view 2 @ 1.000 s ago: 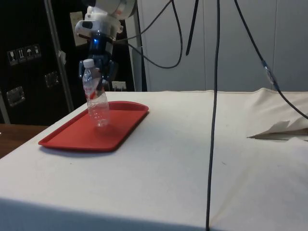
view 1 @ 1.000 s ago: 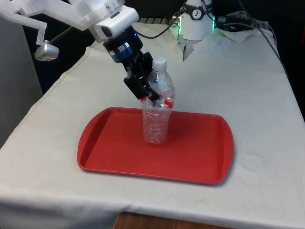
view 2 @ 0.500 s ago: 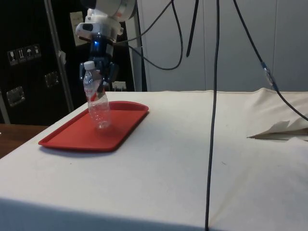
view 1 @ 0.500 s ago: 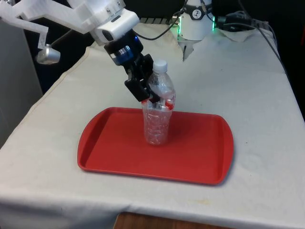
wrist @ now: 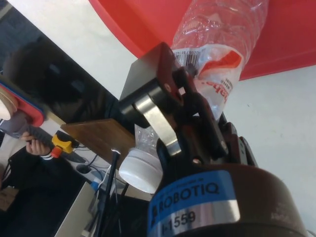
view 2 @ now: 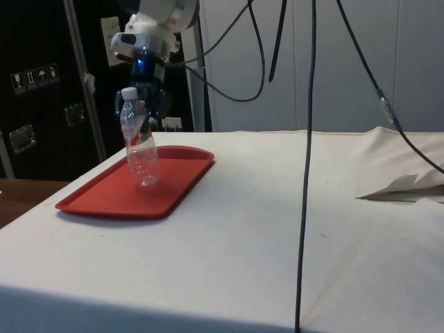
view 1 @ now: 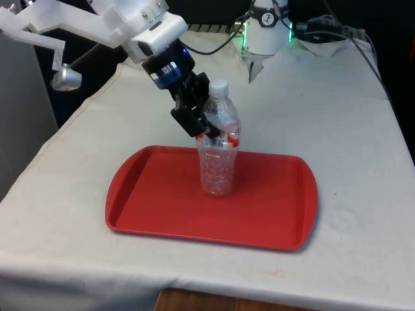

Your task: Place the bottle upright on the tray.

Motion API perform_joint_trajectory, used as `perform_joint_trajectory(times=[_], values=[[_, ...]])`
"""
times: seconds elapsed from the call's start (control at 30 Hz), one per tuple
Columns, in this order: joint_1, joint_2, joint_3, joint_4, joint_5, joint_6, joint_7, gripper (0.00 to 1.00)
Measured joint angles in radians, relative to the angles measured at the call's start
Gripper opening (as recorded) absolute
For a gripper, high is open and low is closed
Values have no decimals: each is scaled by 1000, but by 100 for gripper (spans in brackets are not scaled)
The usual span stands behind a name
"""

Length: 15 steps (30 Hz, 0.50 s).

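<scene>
Front view: gripper (view 1: 209, 127) clamped on the clear bottle (view 1: 219, 162) at its red label, bottle upright, base on the red tray (view 1: 155, 207). Side view: bottle (view 2: 139, 149) stands on tray (view 2: 104, 198), gripper (view 2: 144, 111) at its upper part. Wrist view: fingers (wrist: 158, 123) pinch the bottle (wrist: 222, 44) below the white cap (wrist: 140, 170).

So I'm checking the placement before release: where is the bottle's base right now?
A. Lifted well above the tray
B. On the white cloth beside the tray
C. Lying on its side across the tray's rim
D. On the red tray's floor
D: the clear plastic bottle stands about upright with its base on the floor of the red tray, the gripper shut on its upper body below the white cap.
</scene>
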Motion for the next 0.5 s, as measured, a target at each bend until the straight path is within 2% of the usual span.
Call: perform_joint_trajectory(times=[0.5], values=[[-1,15,-1,3,11,-3,-5,33]])
